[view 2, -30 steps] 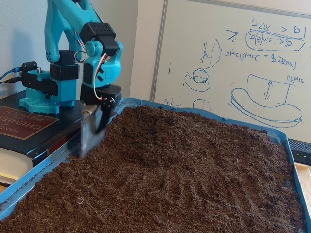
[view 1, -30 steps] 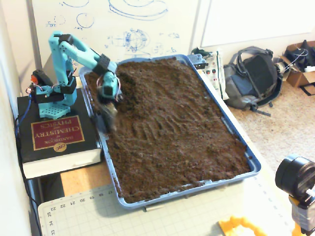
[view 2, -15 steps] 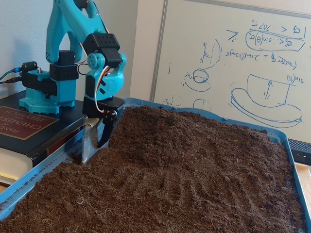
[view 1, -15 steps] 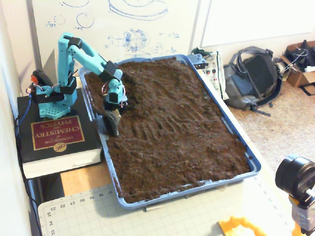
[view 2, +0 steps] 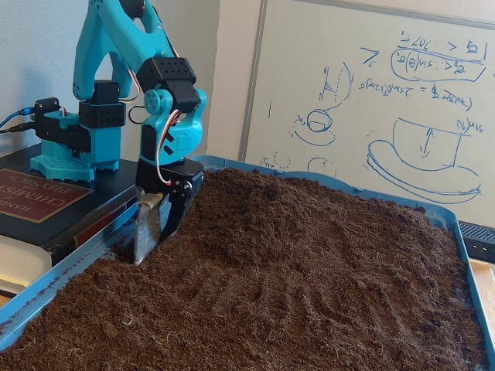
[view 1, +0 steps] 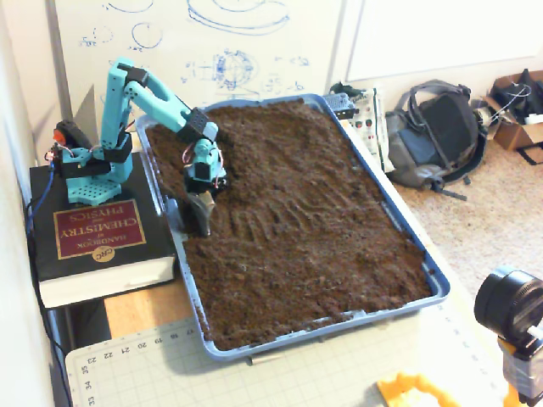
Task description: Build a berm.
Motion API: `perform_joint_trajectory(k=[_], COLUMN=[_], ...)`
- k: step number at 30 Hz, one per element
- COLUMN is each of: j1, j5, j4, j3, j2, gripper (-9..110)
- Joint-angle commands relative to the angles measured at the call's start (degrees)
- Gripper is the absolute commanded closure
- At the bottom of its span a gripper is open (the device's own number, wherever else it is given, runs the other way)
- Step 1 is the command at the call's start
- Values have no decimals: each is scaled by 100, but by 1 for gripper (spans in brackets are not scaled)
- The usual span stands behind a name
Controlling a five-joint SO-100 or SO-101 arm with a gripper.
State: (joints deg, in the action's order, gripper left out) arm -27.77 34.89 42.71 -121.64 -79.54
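— Berm (view 2: 255, 205)?
— Heaped at the far left end of the blue tray (view 2: 31, 309) in one fixed view; in the other, berm (view 1: 229, 136) toward the tray's top left corner.
— Look?
— Loose, crumbly, dark brown. Low and elongated, with a rough, rounded crest.
— Sides?
— Sloping gently down to the flatter, faintly furrowed soil (view 2: 255, 301) in the near half. Steeper at the left end, just beside the gripper (view 2: 151, 236).
— Touching there?
— Hard to tell. Tip down at the foot of that slope, in or on the soil.
— Extent?
— From near the left wall along the far rim, fading rightward with no clear edge.
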Motion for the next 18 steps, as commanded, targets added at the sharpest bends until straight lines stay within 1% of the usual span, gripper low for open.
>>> perform_joint_trajectory(k=[1, 18], j1=[0, -18], j5=[-26, -35], j4=[-70, -53], j3=[747, 475], j2=[-185, -1134], gripper=[101, 101])
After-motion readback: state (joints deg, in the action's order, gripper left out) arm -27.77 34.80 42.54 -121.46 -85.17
